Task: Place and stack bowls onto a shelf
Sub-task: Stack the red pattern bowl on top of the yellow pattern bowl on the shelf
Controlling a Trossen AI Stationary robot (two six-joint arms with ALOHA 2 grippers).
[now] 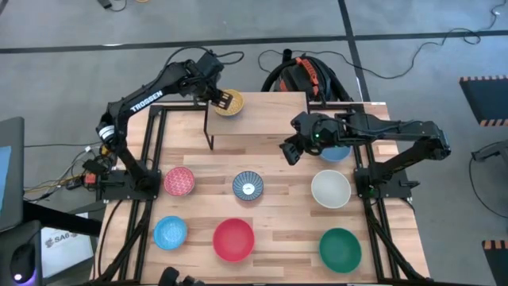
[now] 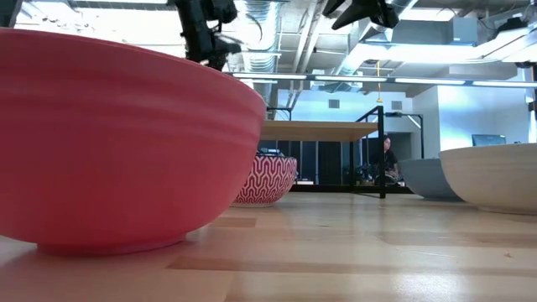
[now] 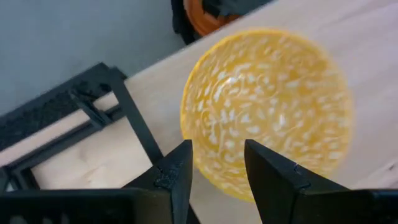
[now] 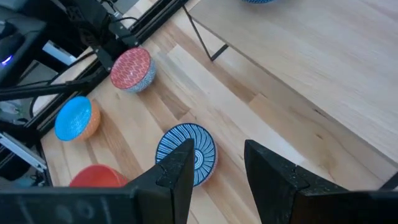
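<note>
The yellow bowl (image 1: 228,103) sits upright on the shelf (image 1: 262,127), at the board's far left corner. My left gripper (image 1: 217,97) hovers over it, open. In the left wrist view its fingers (image 3: 214,174) stand over the bowl's (image 3: 267,112) rim, and I see no touch. My right gripper (image 1: 291,151) is open and empty above the table, just in front of the shelf's near right corner (image 4: 214,171). On the table stand the pink speckled bowl (image 1: 179,181), the blue-and-white patterned bowl (image 1: 248,186), the white bowl (image 1: 330,189), the light blue bowl (image 1: 170,232), the red bowl (image 1: 234,238) and the teal green bowl (image 1: 340,246). The blue bowl (image 1: 337,154) is half hidden under my right arm.
The shelf's black legs (image 1: 209,141) stand on the slatted tabletop. Black frame rails (image 1: 152,143) run along both table sides. An orange and black object (image 1: 305,75) lies behind the shelf. In the low view the red bowl (image 2: 126,143) fills the left foreground.
</note>
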